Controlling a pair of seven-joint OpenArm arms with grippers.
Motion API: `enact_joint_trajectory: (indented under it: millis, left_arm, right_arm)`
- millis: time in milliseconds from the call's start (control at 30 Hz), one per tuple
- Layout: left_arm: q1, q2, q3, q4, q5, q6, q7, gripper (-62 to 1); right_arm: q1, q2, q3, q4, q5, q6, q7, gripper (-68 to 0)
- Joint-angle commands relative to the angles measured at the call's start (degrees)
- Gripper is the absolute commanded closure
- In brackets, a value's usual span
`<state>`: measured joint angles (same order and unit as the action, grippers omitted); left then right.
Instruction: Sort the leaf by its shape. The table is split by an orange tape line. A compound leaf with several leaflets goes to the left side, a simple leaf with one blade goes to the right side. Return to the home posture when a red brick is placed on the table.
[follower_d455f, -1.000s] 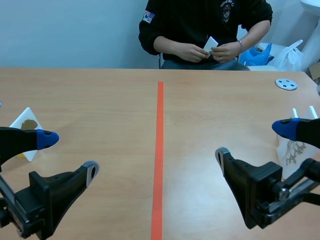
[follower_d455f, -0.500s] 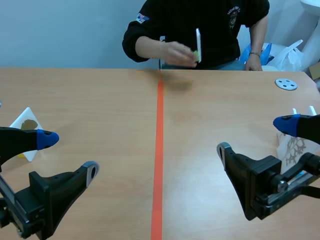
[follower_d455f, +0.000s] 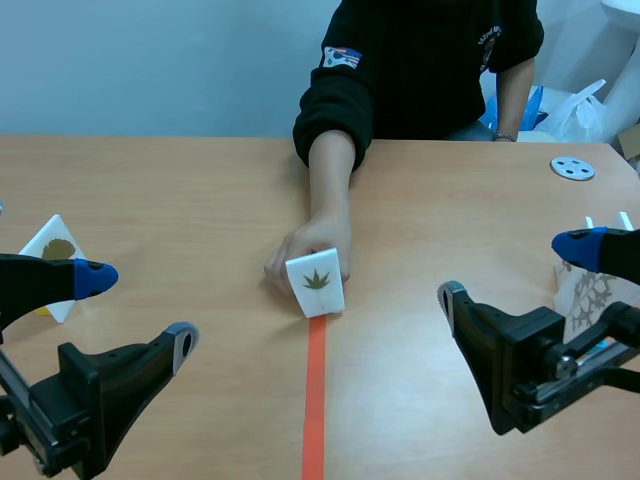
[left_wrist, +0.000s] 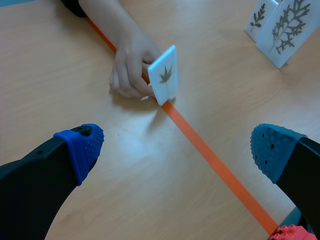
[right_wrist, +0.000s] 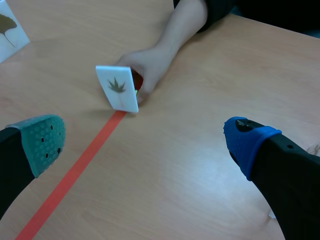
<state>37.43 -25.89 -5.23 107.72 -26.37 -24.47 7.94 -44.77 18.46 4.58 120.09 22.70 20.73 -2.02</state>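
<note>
Leaf card is standing tilted at frame centre, on the far end of the visible orange tape line, with a person's hand gripping it from behind. Left hand and right hand are hovering released at lower left and lower right over the surface, well apart from the card.

No word or number can be read with certainty. The person's black sweater carries a small patch on the sleeve, in red, white and blue like a flag. On its chest is a pale emblem with lettering too small to read. The white card at the person's hand shows only a printed brown leaf figure.
</note>
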Motion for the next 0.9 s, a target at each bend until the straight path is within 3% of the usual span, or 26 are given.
enact_joint_trajectory:
  millis: [0,467,633,867]
  left_arm:
    - [0.0,-0.02,0.07,0.28,-0.37,-0.24,-0.83,-62.3]
    - [-0.07,-0.02,0.07,0.02,-0.28,-0.31,-0.83,-62.3]
    - [-1.03,0.0,0.26,-0.09,2.21,-0.31,-0.81,-62.3]
    - [-6.29,0.17,3.91,-4.68,2.71,-0.33,-1.2,-62.3]
  right_arm:
    - [0.17,0.42,0.59,0.17,0.61,0.0,0.83,-67.9]
    - [0.17,0.42,0.59,0.17,0.61,0.0,0.83,-67.9]
    - [0.17,0.42,0.59,0.15,0.61,-0.02,0.83,-67.9]
    - [0.17,0.42,0.59,0.15,0.42,-0.02,0.83,-67.9]
